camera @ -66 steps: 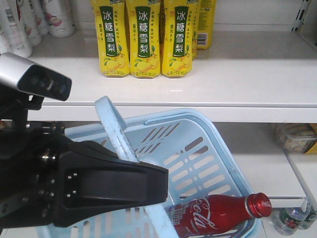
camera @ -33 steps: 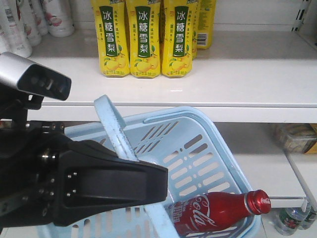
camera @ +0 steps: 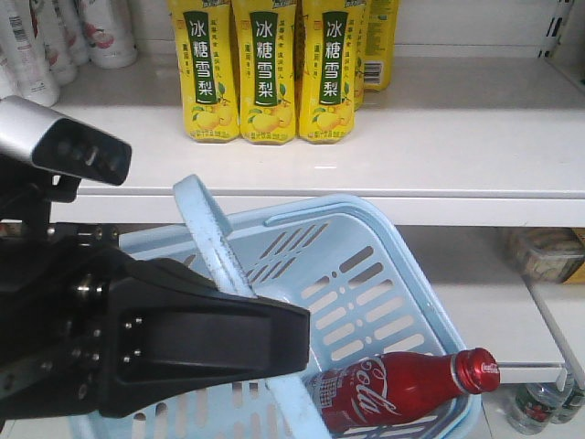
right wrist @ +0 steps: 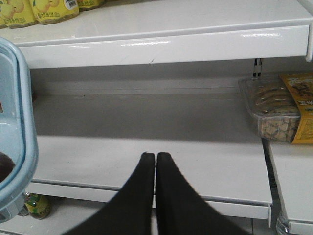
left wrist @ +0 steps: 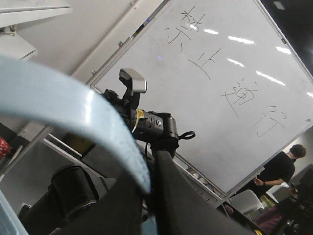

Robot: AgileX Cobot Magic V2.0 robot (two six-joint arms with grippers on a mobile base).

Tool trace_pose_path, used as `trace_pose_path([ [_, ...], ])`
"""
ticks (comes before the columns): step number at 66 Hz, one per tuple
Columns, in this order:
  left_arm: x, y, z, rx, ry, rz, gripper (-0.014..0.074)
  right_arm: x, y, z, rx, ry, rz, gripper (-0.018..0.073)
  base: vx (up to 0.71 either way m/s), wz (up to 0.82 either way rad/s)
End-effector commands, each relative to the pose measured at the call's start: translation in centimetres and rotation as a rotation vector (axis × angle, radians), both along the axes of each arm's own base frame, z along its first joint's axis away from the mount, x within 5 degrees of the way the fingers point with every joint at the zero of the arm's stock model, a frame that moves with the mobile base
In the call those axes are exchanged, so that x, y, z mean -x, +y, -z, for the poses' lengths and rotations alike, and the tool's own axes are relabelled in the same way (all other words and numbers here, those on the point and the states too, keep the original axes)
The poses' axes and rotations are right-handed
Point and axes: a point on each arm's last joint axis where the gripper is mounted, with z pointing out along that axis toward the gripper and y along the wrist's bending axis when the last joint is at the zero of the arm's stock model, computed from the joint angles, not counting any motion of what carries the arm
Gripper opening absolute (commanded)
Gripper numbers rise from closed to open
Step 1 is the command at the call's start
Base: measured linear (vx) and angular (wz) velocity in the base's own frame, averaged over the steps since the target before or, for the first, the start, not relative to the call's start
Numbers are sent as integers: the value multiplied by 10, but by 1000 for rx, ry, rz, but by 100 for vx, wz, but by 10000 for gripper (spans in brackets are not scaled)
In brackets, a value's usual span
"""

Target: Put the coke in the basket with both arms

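Observation:
The light blue basket (camera: pixel 366 274) hangs tilted in front of the shelves. Its flat handle (camera: pixel 215 238) passes between the jaws of my left gripper (camera: pixel 292 343), which is shut on it. In the left wrist view the handle (left wrist: pixel 73 107) arcs down into the left gripper (left wrist: pixel 149 188). The red coke (camera: pixel 393 389) lies on its side in the basket's lower right corner, its cap resting over the rim. My right gripper (right wrist: pixel 155 155) is shut on nothing, in front of the lower shelf and just right of the basket's rim (right wrist: pixel 22 122).
Yellow pear-drink bottles (camera: pixel 265 73) stand on the upper shelf, white bottles (camera: pixel 37 46) at its far left. A clear snack box (right wrist: pixel 269 110) and a yellow packet (right wrist: pixel 301 107) sit on the lower shelf at right. Small green bottles (camera: pixel 539 402) stand below.
The basket's far rim has risen slightly. The coke has shifted a little inside it, neck now tilted higher. The left gripper keeps its hold on the handle.

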Motion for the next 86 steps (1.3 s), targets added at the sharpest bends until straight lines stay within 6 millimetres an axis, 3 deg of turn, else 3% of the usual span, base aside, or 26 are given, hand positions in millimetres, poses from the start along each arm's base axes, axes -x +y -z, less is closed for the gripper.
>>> trace_pose_path([
  [1, 6, 5, -28, 160, -2, 18, -6, -2, 1, -12, 5, -80, -10, -8, 0, 0],
  [24, 6, 5, -28, 160, -1, 11, -6, -2, 1, -12, 5, -80, -10, -8, 0, 0],
  [35, -4, 5, -28, 158, -42, -106, -6, -2, 1, -12, 5, -80, -10, -8, 0, 0],
  [63, -11, 4, -20, 66, -131, -192, -6, -2, 1, -12, 6, -81, -10, -8, 0, 0],
  [86, -17, 4, -18, 31, -408, -290, -6, -2, 1, -12, 6, -81, -10, -8, 0, 0],
])
